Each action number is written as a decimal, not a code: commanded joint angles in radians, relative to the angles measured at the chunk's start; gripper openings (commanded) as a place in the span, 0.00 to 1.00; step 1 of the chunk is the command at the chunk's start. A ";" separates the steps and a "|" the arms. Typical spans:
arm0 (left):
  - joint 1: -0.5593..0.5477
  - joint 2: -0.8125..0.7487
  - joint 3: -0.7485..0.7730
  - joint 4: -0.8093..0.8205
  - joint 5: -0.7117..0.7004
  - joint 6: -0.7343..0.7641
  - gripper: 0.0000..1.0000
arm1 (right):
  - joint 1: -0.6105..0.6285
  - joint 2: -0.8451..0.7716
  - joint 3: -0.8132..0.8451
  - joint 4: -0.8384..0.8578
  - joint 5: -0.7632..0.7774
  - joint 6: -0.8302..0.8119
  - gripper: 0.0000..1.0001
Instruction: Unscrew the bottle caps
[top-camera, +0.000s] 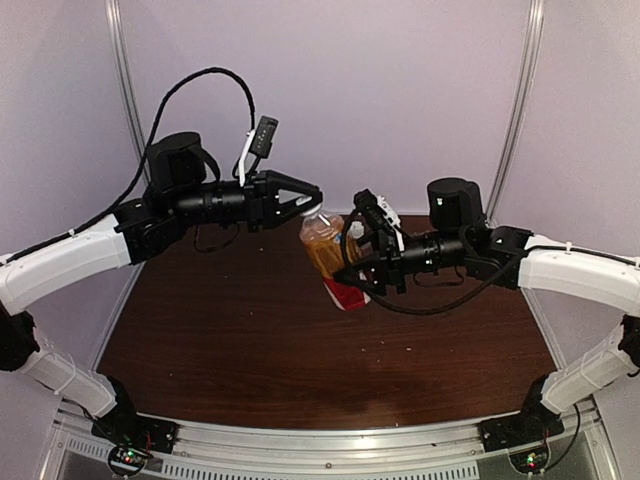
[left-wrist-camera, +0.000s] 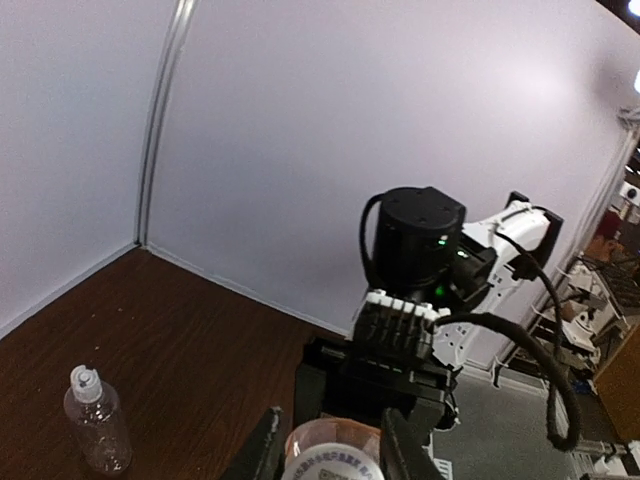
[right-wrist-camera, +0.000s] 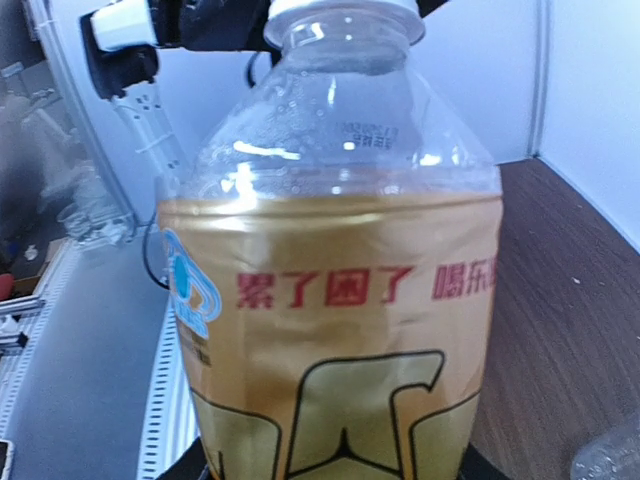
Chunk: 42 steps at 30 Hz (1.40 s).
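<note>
Top external view showed the right gripper (top-camera: 358, 264) closed on the amber bottle (top-camera: 322, 240), holding it near the middle of the dark brown table (top-camera: 250, 320). The bottle leaned, its neck pointing up and to the left and its red-labelled lower end lower and to the right. I could not tell whether its base touched the table.

The left gripper (top-camera: 312, 200) reached in from the left at the level of the bottle's neck. Its fingertips met the white cap (top-camera: 316, 208), which sat on the neck. In the left wrist view the two fingers (left-wrist-camera: 268, 448) stood against opposite sides of that cap with no gap showing, so this gripper was closed on the cap. The black body of the right arm (left-wrist-camera: 420, 240) filled the space just beyond it.

From the right wrist view the amber bottle took up almost the whole picture. Its shoulder was clear and empty and red writing ran across its golden label. The white cap was at the very top edge, with dark parts of the left gripper on both sides of it.

The clear bottle (left-wrist-camera: 97, 425) stood upright on the table by itself, with the second cap (left-wrist-camera: 86, 378) on its neck. In the top external view it stood just beyond the amber bottle, on the far side near the right gripper. Neither gripper touched it.
</note>
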 joint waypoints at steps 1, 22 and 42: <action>-0.038 0.007 0.028 -0.109 -0.389 -0.175 0.20 | 0.004 -0.010 -0.005 -0.020 0.369 -0.087 0.38; -0.027 0.003 0.056 -0.092 -0.330 -0.119 0.64 | 0.018 -0.047 -0.063 0.032 0.238 -0.121 0.36; -0.001 -0.083 -0.004 0.028 0.230 0.163 0.84 | 0.019 0.003 0.014 0.108 -0.303 0.096 0.37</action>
